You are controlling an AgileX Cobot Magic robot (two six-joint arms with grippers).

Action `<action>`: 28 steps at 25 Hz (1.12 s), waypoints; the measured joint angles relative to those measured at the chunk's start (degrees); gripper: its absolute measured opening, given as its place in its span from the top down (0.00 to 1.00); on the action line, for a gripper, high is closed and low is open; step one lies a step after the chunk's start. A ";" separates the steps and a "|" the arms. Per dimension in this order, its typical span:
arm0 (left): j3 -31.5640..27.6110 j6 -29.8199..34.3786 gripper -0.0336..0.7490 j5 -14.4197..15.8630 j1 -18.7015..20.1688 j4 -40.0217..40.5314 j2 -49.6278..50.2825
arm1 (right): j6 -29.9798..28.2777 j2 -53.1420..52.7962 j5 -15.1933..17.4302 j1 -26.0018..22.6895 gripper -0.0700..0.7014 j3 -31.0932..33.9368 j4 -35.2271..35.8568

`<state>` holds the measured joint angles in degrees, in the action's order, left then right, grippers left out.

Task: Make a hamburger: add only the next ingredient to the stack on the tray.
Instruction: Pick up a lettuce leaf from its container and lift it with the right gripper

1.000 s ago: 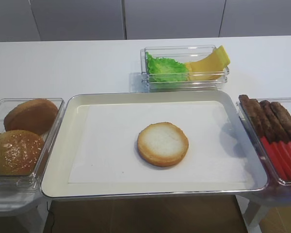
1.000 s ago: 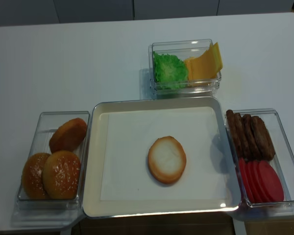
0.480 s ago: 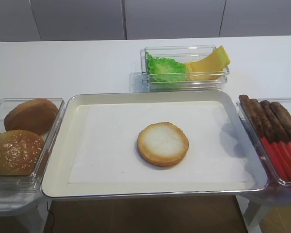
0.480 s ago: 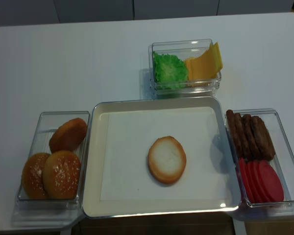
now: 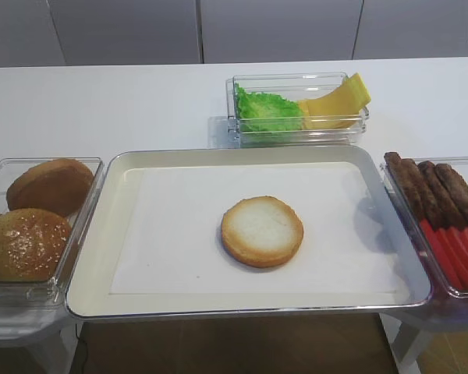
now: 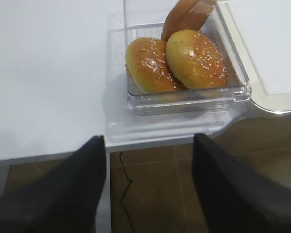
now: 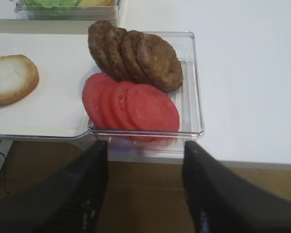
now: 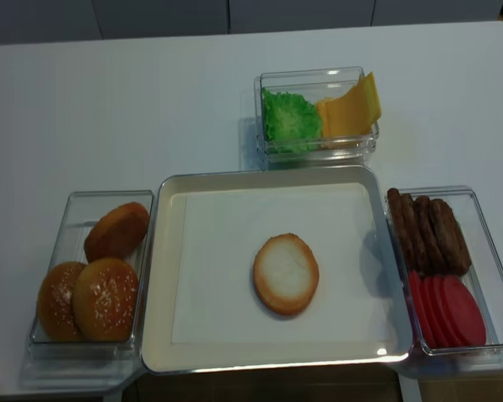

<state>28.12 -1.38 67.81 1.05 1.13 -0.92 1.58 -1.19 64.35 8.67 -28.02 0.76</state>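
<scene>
The green ruffled lettuce leaf [image 5: 267,111] [image 8: 290,119] lies in a clear tub at the back, next to the yellow cheese. The stack is a single flat bun bottom [image 5: 262,231] [image 8: 285,273] [image 7: 9,78] in the middle of the tray [image 5: 93,257] [image 8: 162,285], on the white liner. My right gripper [image 7: 146,145] hangs open and empty off the table's front edge, just before the tub of patties and tomato. The left gripper [image 6: 149,138] is open and empty too, in front of the tub of sesame buns. Neither gripper shows in the high views.
Sesame buns [image 5: 27,241] [image 6: 194,58] fill a clear tub left of the tray. Brown patties [image 5: 433,187] [image 7: 136,56] and red tomato slices [image 5: 456,253] [image 7: 131,107] sit in a tub on the right. Cheese slices [image 5: 335,105] share the lettuce tub. Brown floor lies below the table's front edge.
</scene>
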 joint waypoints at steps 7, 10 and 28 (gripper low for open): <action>0.00 -0.11 0.42 0.00 0.00 0.00 0.00 | 0.11 0.72 -5.96 0.00 0.22 -1.84 2.44; 0.00 -0.11 0.42 0.00 0.00 0.00 0.00 | 0.11 5.33 -8.69 0.00 0.23 -3.03 5.43; 0.00 -0.11 0.42 0.00 0.00 0.00 0.00 | -10.85 45.93 -24.21 0.00 0.23 -18.60 15.11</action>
<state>28.12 -1.49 67.81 1.05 1.13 -0.92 -9.27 44.74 40.13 8.67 -46.62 15.88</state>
